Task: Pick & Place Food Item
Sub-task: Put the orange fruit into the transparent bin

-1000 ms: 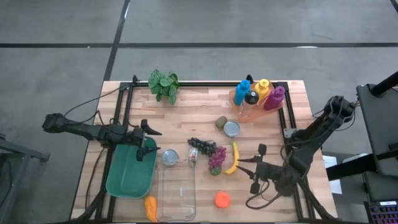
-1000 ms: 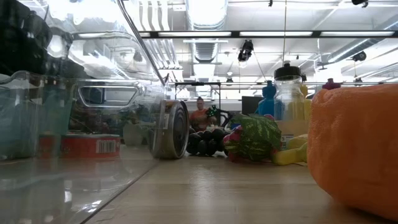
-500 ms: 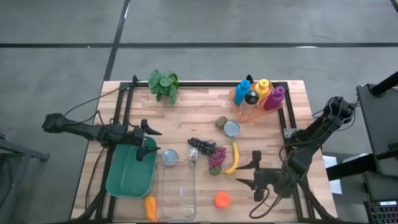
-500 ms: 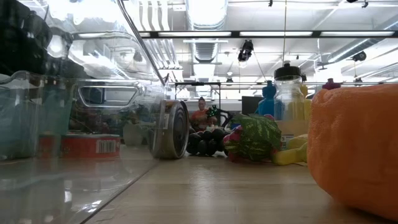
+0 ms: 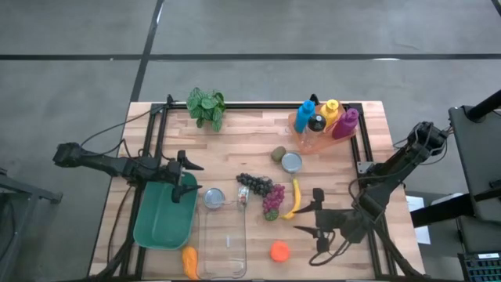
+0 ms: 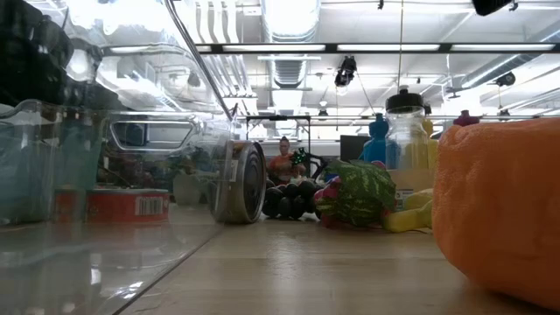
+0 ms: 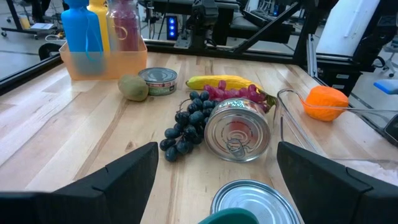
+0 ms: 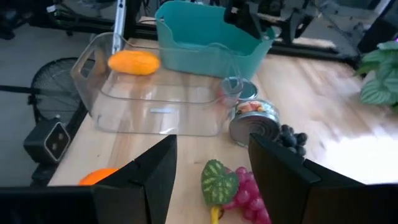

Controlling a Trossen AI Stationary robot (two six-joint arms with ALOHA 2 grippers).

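Observation:
The food lies mid-table: a banana [image 5: 293,200], red grapes with a green leaf [image 5: 272,202], dark grapes [image 5: 254,184], a kiwi [image 5: 278,153] and an orange [image 5: 279,251]. My right gripper [image 5: 311,216] hovers open just right of the banana, pointing toward the table's left. In its wrist view [image 8: 208,186] the red grapes [image 8: 233,186] lie ahead between the fingers, untouched. My left gripper [image 5: 185,175] waits open over the teal bin [image 5: 160,223], looking at a can on its side [image 7: 236,127].
A clear container [image 5: 223,239] lies beside the teal bin, an orange-coloured item [image 5: 189,262] at its near left corner. A flat tin [image 5: 291,162], a small jar [image 5: 243,196], a bottle caddy [image 5: 321,125] and a plant [image 5: 206,106] stand farther back. Bare wood lies right of the orange.
My right gripper has swung its fingers round and shifted slightly toward the table's near edge, a little away from the banana and red grapes; a dark part of it now shows at the low view's top right. Nothing on the table has moved.

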